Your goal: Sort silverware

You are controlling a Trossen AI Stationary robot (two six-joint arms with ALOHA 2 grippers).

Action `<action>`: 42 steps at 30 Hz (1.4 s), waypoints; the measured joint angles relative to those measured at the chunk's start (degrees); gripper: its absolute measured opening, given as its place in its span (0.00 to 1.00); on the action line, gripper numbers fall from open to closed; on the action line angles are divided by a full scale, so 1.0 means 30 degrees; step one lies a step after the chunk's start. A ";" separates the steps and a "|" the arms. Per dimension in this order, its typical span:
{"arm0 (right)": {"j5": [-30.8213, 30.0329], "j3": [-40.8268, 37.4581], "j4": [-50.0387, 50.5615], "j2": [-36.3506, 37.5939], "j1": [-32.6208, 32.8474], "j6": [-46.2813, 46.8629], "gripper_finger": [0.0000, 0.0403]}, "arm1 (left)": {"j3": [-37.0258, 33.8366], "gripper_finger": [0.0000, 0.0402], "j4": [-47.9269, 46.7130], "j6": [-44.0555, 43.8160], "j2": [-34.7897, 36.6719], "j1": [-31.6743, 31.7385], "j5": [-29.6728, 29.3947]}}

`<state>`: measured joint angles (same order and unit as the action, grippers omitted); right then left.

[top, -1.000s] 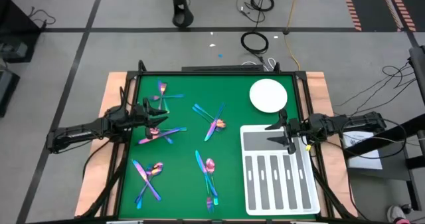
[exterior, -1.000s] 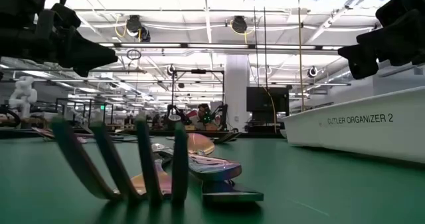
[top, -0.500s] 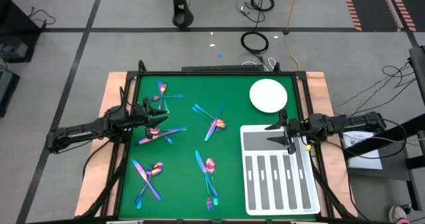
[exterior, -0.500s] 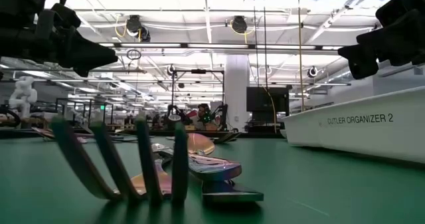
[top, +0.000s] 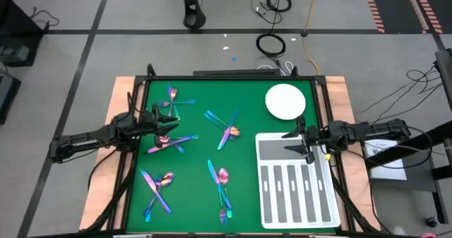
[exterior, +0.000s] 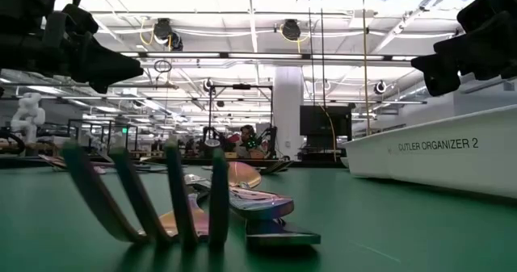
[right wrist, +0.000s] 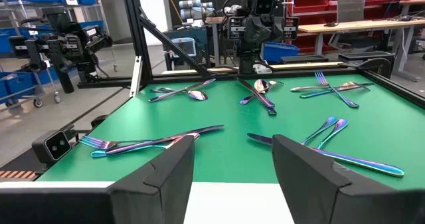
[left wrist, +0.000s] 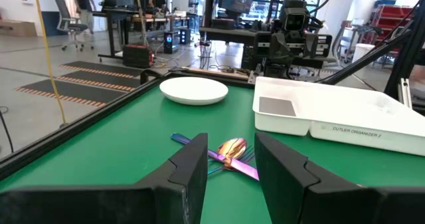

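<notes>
Currently both end effectors, left [top: 165, 119] and right [top: 301, 140], hover open and empty above the silverware [top: 227, 130] and the white tray respectively.

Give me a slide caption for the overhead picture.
Two robot arms wait over a green table strewn with rainbow silverware, beside a white tray.

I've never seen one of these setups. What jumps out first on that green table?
The shimmering rainbow silverware, scattered in crossed little heaps over the green table. At the right side lies a white compartmented tray, apparently empty, with a round white plate just beyond it. The left claw hangs open over a heap, and the right claw open above the tray.
</notes>
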<state>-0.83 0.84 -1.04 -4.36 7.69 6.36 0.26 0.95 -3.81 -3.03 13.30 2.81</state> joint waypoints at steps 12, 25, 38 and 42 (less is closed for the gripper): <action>-0.0003 0.0000 -0.0003 0.0000 0.0004 0.0001 0.48 | 0.0002 0.31 0.0002 0.0004 0.0000 0.0002 -0.0004; -0.0001 0.0000 -0.0007 0.0000 0.0001 -0.0032 0.48 | 0.0000 0.31 0.0006 0.0005 -0.0001 0.0000 -0.0001; -0.0252 -0.0007 -0.0326 0.0000 0.0004 -0.0492 0.48 | 0.0006 0.31 0.0000 0.0000 -0.0001 0.0006 -0.0007; -0.0252 -0.0007 -0.0267 0.0000 -0.0001 -0.0194 0.48 | -0.0001 0.31 0.0006 0.0006 -0.0004 0.0000 -0.0007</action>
<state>-1.58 0.82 -1.84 -4.36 7.69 5.78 0.25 0.97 -3.79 -3.04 13.30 2.79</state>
